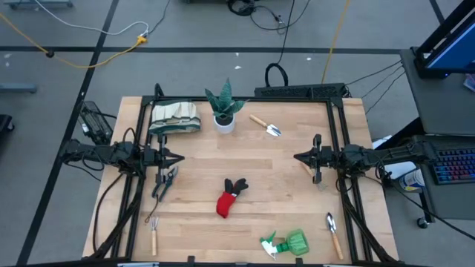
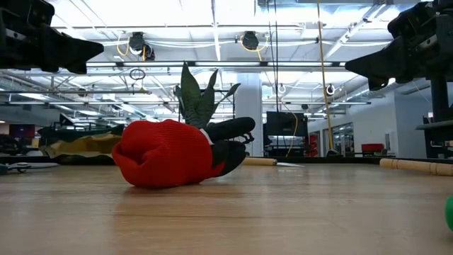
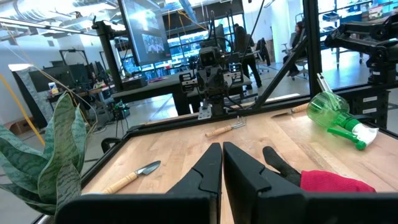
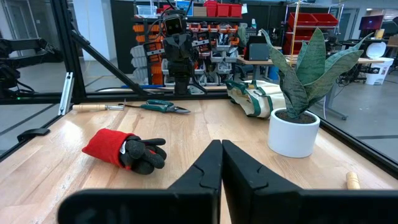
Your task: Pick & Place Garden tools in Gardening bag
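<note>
Wooden table (image 1: 252,163) holds scattered tools; left gripper (image 1: 177,157) and right gripper (image 1: 300,157) hover, fingers pressed together (both empty).

A green plant (image 1: 224,100) stands in a white pot (image 1: 224,123) on the table (image 1: 245,159); a keyboard (image 1: 454,165) lies beside.

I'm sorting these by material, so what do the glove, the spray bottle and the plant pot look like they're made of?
Glove: knitted red fabric, judging by its ribbed weave, with black fingers that look rubbery. Spray bottle: translucent green plastic; light passes through it. Plant pot: smooth, matte white, perhaps ceramic or plastic.
</note>
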